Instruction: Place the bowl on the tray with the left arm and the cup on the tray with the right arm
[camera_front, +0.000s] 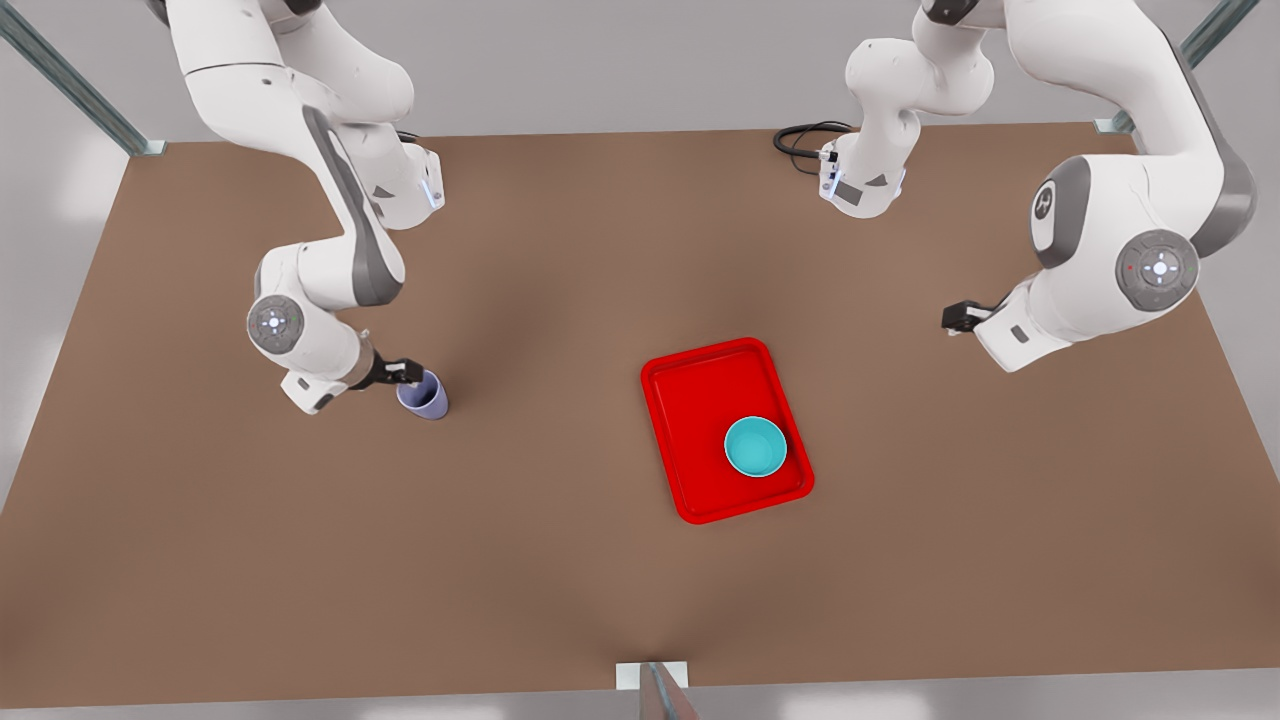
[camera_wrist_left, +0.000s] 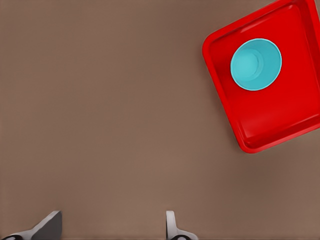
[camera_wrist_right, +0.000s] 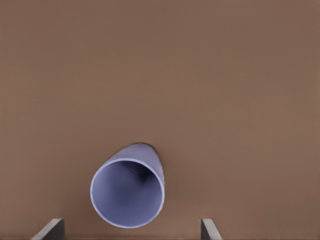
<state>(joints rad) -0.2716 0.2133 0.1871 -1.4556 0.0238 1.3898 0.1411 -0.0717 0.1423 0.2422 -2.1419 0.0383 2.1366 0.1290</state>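
- The cup (camera_front: 424, 394), small, lavender-blue and without a handle, stands on the brown table (camera_front: 560, 600) at the front view's left, well apart from the tray (camera_front: 690, 400).
- It looks light, stiff and smooth-walled, so it could slip. Judging by its taper, the surest hold is across the rim or the upper wall, one finger on each side.
- The right gripper (camera_front: 408, 372) is just at the cup's rim in the front view. In the right wrist view its fingers (camera_wrist_right: 50, 229) are spread wide, wider than the cup (camera_wrist_right: 127, 192), and the cup's mouth sits between them, somewhat nearer one finger, with neither finger touching it.
- The bowl (camera_front: 755, 446), teal and shallow, already sits upright inside the red tray, toward the corner nearest the front view's right. That half of the task looks done.
- The left gripper (camera_front: 958, 318) hangs above the table at the front view's right, well clear of the tray, waiting. In the left wrist view its fingers (camera_wrist_left: 171, 226) are spread and hold nothing.
- In that same view the tray (camera_wrist_left: 295, 130) and bowl (camera_wrist_left: 255, 64) lie farther off.
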